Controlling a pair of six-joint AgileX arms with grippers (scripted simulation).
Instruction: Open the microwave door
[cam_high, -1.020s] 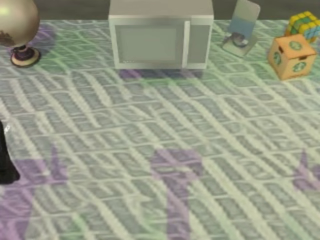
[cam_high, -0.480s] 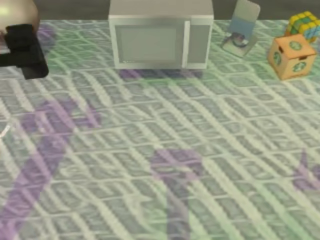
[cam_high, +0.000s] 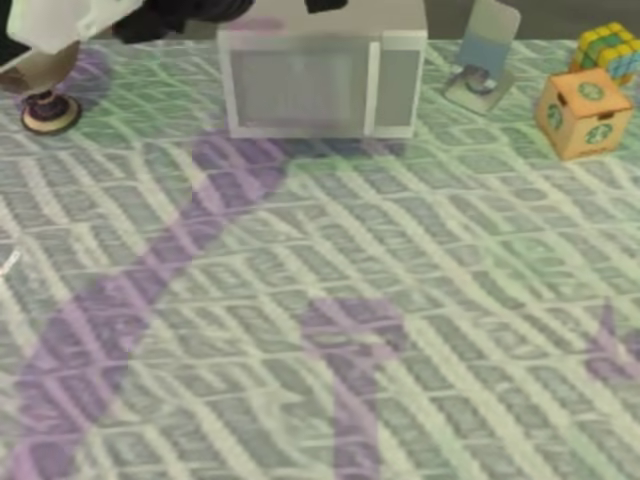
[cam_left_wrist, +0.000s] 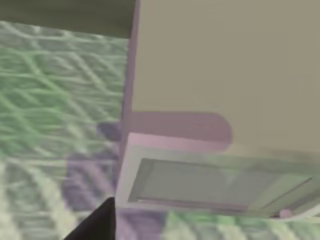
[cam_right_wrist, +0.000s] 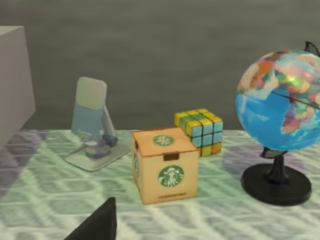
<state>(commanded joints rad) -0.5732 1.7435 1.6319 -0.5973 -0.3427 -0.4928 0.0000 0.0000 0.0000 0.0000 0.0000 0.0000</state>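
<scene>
The light grey microwave stands at the table's back centre. The microwave door, with its darker window, lies flush against the front. My left arm reaches in high from the back left, and the dark left gripper hangs above the microwave's left top. The left wrist view looks down on the microwave's top and door. One dark finger shows there, with nothing against it. My right gripper is outside the top view; its wrist view shows one finger over bare table.
A beige globe's stand sits at the back left under my left arm. At the back right are a phone stand, an orange box and a colour cube. A blue globe stands to their right.
My left arm has swung from the table's left edge up to the back left and out over the microwave's top. Its purple shadow now stretches diagonally across the table.
</scene>
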